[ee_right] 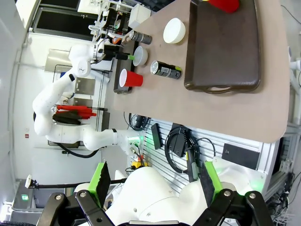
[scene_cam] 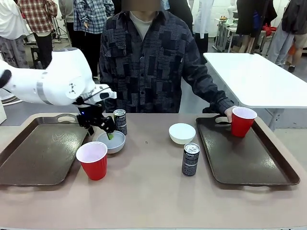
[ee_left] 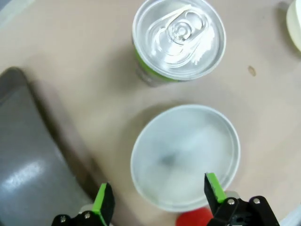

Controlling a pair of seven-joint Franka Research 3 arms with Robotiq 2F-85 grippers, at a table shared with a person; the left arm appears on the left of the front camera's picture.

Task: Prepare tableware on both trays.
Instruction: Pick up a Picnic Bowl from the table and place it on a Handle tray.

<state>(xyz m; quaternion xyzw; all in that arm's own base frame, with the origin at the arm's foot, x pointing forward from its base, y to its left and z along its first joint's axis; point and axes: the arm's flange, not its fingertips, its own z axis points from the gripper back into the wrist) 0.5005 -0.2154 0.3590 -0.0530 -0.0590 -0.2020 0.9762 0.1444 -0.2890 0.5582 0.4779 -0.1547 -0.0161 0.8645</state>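
One can [scene_cam: 190, 159] upright, top skyward

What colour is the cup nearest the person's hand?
The cup is red, white inside; best in front view.

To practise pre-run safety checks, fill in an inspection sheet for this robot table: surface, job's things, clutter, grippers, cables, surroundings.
Surface: brown table, small dark speck.
Job's things: left tray and right tray; on the table between them near cup, left bowl, middle bowl, far can, near can; far cup on the right tray, person's hand on it.
Clutter: nothing seen.
Grippers: left gripper open, over the left bowl; right gripper open, holding nothing.
Cables: black cables on a panel below the table edge.
Surroundings: person opposite; people standing behind; white table.
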